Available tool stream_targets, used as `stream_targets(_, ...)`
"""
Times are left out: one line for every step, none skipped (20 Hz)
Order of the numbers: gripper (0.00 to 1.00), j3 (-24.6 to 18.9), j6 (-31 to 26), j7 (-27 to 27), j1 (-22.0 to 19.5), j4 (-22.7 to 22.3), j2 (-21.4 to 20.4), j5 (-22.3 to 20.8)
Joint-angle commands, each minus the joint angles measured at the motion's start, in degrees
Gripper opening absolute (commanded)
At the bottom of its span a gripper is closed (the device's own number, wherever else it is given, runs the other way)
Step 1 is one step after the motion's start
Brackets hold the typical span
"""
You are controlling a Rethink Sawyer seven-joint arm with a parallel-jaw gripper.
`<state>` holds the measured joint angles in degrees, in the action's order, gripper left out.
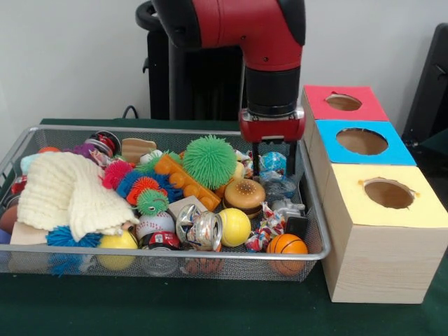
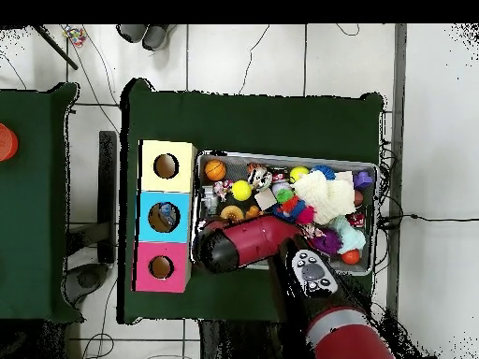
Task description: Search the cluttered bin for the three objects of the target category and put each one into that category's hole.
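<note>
A wire mesh bin (image 1: pixel 318 210) (image 2: pixel 285 157) holds a heap of toys. Among them are a green spiky ball (image 1: pixel 210 161), a burger toy (image 1: pixel 244 194), a yellow ball (image 1: pixel 235 227), a small basketball (image 1: pixel 287 245) (image 2: pixel 215 169) and a baseball (image 1: pixel 155 224). My gripper (image 1: pixel 274 159) hangs low over the bin's far right corner. It is open, with a bluish clear object (image 1: pixel 273 163) showing between the fingers (image 1: pixel 257 157). In the overhead view the red arm (image 2: pixel 243 245) covers the gripper. Three boxes with round holes stand beside the bin: red (image 1: pixel 343 102), blue (image 1: pixel 362 141), yellow (image 1: pixel 388 194).
A cream knitted cloth (image 1: pixel 66 192) (image 2: pixel 326 194) covers the bin's left part in the front view. A shiny metal can (image 1: pixel 199 227) and a striped wrapped piece (image 1: pixel 266 227) lie near the front rim. The boxes press against the bin's right side on a green cloth (image 1: pixel 210 308).
</note>
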<state>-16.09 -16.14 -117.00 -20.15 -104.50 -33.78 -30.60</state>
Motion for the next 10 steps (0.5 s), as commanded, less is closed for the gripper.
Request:
stream_targets(1.00,1.3,-3.7,-2.3,3.6,7.2,3.8,-0.3)
stream_targets(1.00,1.7,-3.2,-2.8,4.2,7.4,4.1,-0.3)
stream_targets(1.00,2.2,-2.5,-3.3,4.7,7.5,4.5,-0.4)
stream_targets(1.00,2.6,-1.7,-3.8,5.3,7.7,4.9,-0.5)
stream_targets(1.00,3.1,-0.9,-4.2,5.7,7.7,5.3,-0.5)
stream_targets(1.00,3.6,-0.2,-4.4,6.2,7.6,5.6,-0.5)
stream_targets(1.00,3.8,0.2,-4.4,6.4,7.5,5.6,-0.5)
stream_targets(0.00,4.5,0.6,-4.2,7.0,7.8,5.7,-0.5)
stream_targets(0.00,4.9,0.6,-3.6,7.5,8.3,5.6,-1.4)
stream_targets(0.00,5.2,0.7,-2.9,7.9,8.7,5.5,-2.3)
